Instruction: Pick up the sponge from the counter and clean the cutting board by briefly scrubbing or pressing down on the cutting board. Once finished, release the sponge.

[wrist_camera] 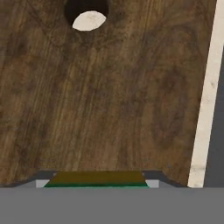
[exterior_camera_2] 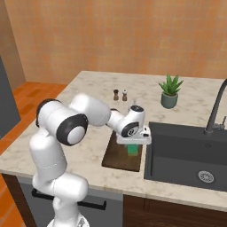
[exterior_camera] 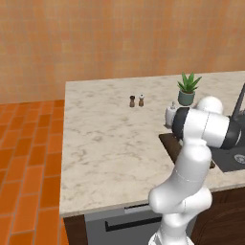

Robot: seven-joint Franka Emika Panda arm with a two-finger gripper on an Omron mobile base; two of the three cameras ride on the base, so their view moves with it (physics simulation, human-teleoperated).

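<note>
Right now your gripper (exterior_camera_2: 132,150) is clamped on the sponge (exterior_camera_2: 132,150), its green block showing between the jaws and pressed down onto the cutting board (exterior_camera_2: 119,158). Along the hand you see the sponge's yellow and green edge (wrist_camera: 97,179) low against the dark wood (wrist_camera: 100,100), with the board's hole (wrist_camera: 87,18) farther off. That board lies on the marble counter (exterior_camera_2: 88,146), just beside the dark sink basin (exterior_camera_2: 186,155).
</note>
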